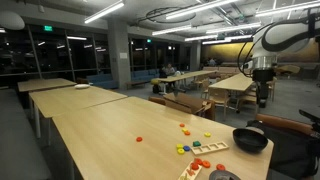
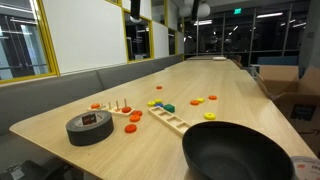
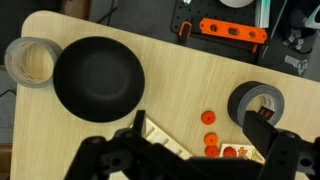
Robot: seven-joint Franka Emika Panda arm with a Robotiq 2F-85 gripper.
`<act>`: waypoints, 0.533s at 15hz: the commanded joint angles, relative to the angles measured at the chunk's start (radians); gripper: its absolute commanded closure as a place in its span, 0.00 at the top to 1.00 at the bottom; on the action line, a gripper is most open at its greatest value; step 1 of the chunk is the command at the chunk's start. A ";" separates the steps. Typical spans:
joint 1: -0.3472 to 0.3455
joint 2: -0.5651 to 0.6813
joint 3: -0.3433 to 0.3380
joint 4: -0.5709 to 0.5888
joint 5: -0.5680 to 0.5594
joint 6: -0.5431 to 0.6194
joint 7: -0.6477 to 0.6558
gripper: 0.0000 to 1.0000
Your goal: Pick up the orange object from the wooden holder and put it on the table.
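Gripper (image 3: 198,126): hangs high over the table's end, fingers spread wide with nothing between them; probably lining up from above before it drops.
Orange object (image 2: 136,117): seems to sit on the wooden holder (image 2: 168,119), at the holder's end nearest the tape roll (image 2: 89,125). It is too small to be sure.
Black bowl (image 2: 238,152): near the end edge, clear of the holder, so I'd say it won't hinder the reach.
Table (image 2: 230,85): long, with a smooth pale wood top and other small discs scattered near the corner.
Room: a dim hall with rows of similar tables, strip lights overhead and dark windows.
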 commanded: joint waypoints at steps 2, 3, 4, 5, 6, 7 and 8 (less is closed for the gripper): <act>-0.010 0.002 0.008 0.011 0.005 0.000 -0.005 1.00; -0.009 0.000 0.007 0.014 0.005 0.000 -0.005 1.00; -0.009 -0.001 0.007 0.016 0.005 0.000 -0.005 1.00; -0.009 -0.001 0.007 0.016 0.005 0.000 -0.005 1.00; -0.009 -0.001 0.007 0.016 0.005 0.000 -0.005 1.00; -0.008 0.002 0.005 0.016 0.007 0.004 -0.007 1.00; -0.009 0.005 0.009 0.014 0.007 0.008 0.000 1.00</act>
